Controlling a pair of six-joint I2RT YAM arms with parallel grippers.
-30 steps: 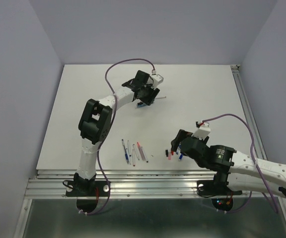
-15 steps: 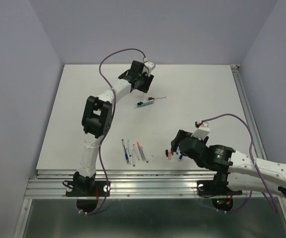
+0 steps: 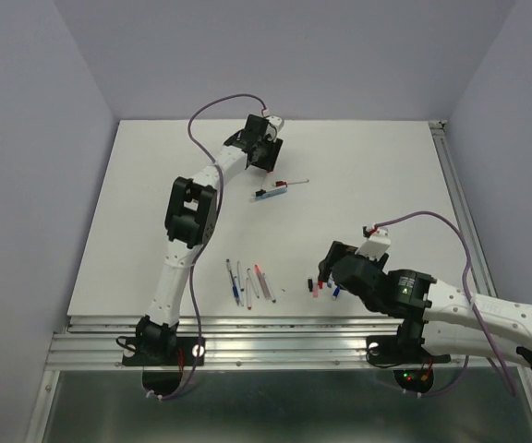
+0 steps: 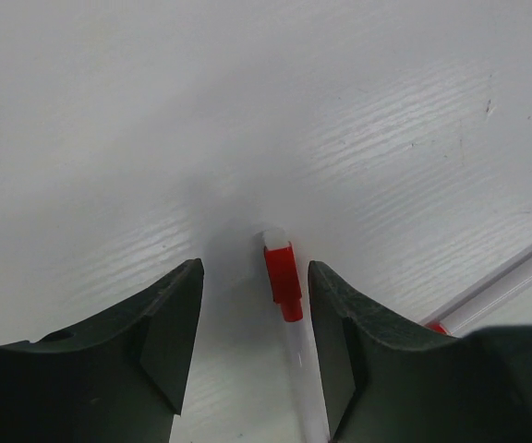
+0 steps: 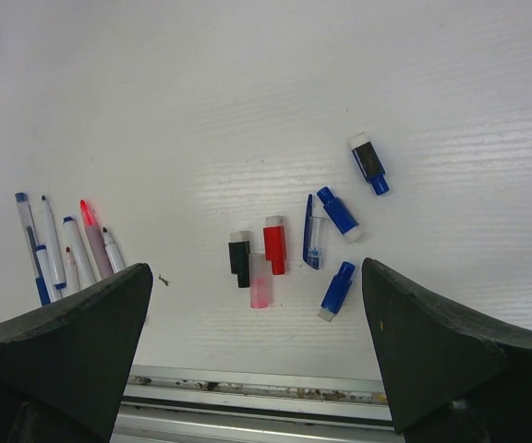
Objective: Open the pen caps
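over by the far side of the table point(image 3: 358, 166), the left gripper point(image 4: 254, 269) hangs half open and empty, a red cap point(image 4: 283, 280) showing between its jaws, seemingly on its pen point(image 4: 300, 374). near the front edge, the right gripper point(image 5: 257, 266) gapes wide above the loose pen caps point(image 5: 274, 245), beside uncapped pens point(image 5: 54, 245).
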